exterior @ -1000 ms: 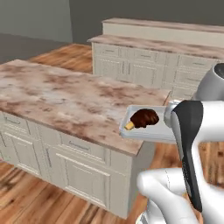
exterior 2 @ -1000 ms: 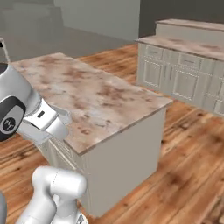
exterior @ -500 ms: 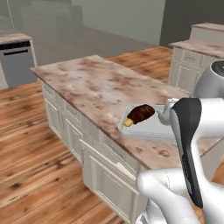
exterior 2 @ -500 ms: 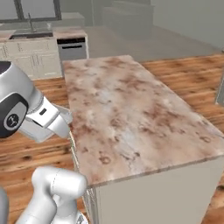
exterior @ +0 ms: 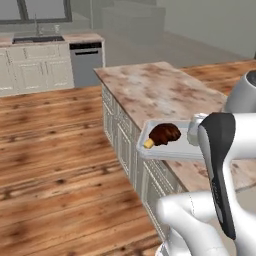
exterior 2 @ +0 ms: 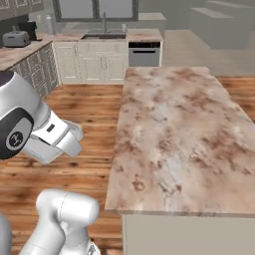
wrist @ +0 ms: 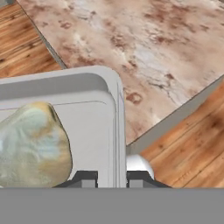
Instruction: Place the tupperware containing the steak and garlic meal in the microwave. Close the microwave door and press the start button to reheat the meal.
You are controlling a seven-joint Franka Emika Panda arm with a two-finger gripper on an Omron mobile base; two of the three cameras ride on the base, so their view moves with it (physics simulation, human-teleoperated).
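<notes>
So we have the tupperware [exterior: 167, 145] off the table [exterior: 160, 90] and in the air, carried at the table's near edge with wooden floor beneath its outer end. The steak and garlic meal [exterior: 164, 134] sits inside it: the dark meat with a tan piece shows in the left base view, and the pale garlic bulb [wrist: 33, 144] lies close to the hand in the hand view. As we judge it, only the pick-up is done. Bringing the tray to the microwave, setting it inside, shutting the door and pressing start are all left.

Our hand [wrist: 111, 177] is clenched narrowly on the tupperware's rim, one finger [wrist: 85, 178] inside the wall and the other outside it, so the tray hangs out from the hand over the table edge.
</notes>
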